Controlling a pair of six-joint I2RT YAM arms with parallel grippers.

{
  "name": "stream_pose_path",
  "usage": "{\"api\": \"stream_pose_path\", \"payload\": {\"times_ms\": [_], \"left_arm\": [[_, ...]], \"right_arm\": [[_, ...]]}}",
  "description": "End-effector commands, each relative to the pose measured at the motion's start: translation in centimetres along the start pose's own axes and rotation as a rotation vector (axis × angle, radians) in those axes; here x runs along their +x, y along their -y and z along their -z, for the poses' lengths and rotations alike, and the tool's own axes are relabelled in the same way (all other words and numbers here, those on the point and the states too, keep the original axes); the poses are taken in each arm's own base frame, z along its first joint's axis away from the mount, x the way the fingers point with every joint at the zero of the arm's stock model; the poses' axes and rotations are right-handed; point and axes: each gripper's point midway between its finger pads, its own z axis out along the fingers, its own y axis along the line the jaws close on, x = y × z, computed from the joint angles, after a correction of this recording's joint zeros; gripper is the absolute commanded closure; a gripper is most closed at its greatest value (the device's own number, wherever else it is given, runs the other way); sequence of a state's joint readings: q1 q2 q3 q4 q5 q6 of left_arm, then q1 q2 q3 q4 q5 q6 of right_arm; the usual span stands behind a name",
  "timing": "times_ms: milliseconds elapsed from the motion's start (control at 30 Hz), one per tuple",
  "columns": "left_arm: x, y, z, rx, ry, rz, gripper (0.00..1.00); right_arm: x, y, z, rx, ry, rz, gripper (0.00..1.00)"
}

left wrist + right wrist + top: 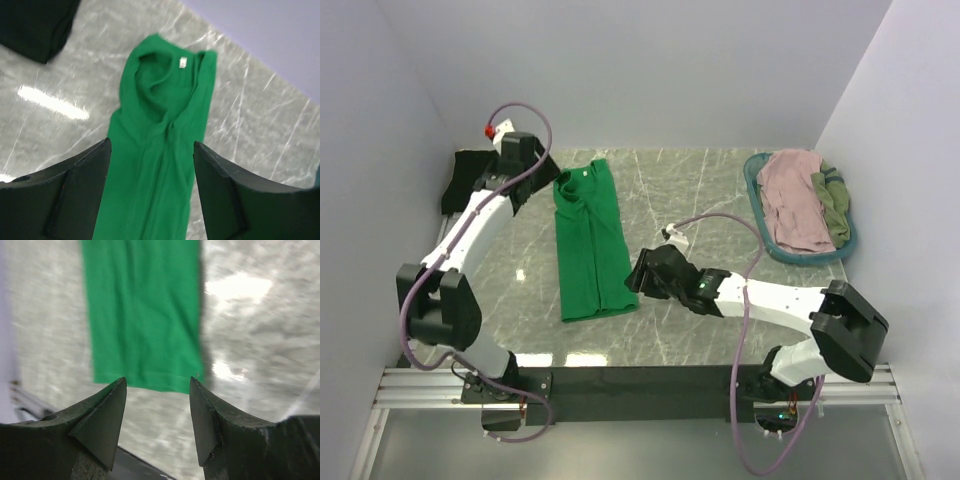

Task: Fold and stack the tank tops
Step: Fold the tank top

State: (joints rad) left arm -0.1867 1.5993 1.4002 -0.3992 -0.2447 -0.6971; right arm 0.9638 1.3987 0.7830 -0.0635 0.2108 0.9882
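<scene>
A bright green tank top (590,240) lies folded into a long strip left of the table's middle, neck end far, hem near. My left gripper (545,188) is open and empty, hovering over the neck end, with the green cloth (160,125) between its fingers. My right gripper (635,272) is open and empty, just off the near right corner of the hem (142,315). A folded black tank top (460,180) lies at the far left and also shows in the left wrist view (35,25). A dusty pink top (795,200) and an olive top (835,205) lie in the basket.
The teal oval basket (756,200) stands at the far right against the wall. Walls close in the table on the left, back and right. A dark strip (650,380) runs along the near edge by the arm bases.
</scene>
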Motion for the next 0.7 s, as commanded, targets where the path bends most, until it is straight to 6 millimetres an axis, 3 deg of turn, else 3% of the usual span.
{"api": "stream_pose_path", "payload": {"times_ms": [0, 67, 100, 167, 233, 333, 367, 433, 467, 533, 567, 633, 667], "left_arm": [[1.1, -0.2, -2.6, 0.013, -0.003, 0.002, 0.27], [1.1, -0.3, -4.7, -0.013, -0.016, -0.05, 0.28], [-0.3, 0.7, -4.5, -0.015, -0.013, -0.054, 0.28], [-1.2, 1.3, -5.0, -0.032, -0.015, -0.035, 0.29], [0.1, 0.3, -4.6, -0.076, -0.049, 0.022, 0.3], [3.1, -3.4, -2.7, -0.173, -0.076, 0.107, 0.31], [5.2, -5.7, -1.2, -0.209, -0.096, 0.119, 0.31], [7.1, -7.3, 0.3, -0.22, -0.112, 0.162, 0.31], [9.3, -8.8, 1.9, -0.224, -0.145, 0.174, 0.32], [11.8, -9.4, 3.4, -0.192, -0.184, 0.19, 0.34], [14.2, -10.1, 4.9, -0.176, -0.224, 0.178, 0.34], [16.4, -10.9, 6.3, -0.165, -0.257, 0.169, 0.35], [18.4, -12.1, 7.5, -0.176, -0.293, 0.156, 0.35]], "right_arm": [[1.6, 2.5, -0.9, 0.054, -0.066, 0.094, 0.4], [2.0, 2.0, -1.2, 0.042, -0.091, 0.113, 0.41], [2.0, 2.0, -1.5, 0.039, -0.091, 0.114, 0.41], [1.7, 2.2, -1.8, 0.055, -0.075, 0.128, 0.41], [1.9, 2.8, -2.4, 0.082, -0.088, 0.141, 0.41], [2.5, 3.9, -3.3, 0.111, -0.113, 0.142, 0.41], [2.8, 4.0, -3.3, 0.105, -0.127, 0.141, 0.41], [3.0, 4.2, -3.6, 0.103, -0.133, 0.139, 0.41], [3.0, 4.1, -3.7, 0.095, -0.132, 0.14, 0.41], [3.5, 4.1, -3.9, 0.079, -0.151, 0.141, 0.41], [3.9, 4.3, -4.0, 0.077, -0.162, 0.141, 0.41], [4.8, 4.6, -4.1, 0.072, -0.195, 0.147, 0.42], [5.0, 5.0, -4.1, 0.081, -0.201, 0.147, 0.43]]}}
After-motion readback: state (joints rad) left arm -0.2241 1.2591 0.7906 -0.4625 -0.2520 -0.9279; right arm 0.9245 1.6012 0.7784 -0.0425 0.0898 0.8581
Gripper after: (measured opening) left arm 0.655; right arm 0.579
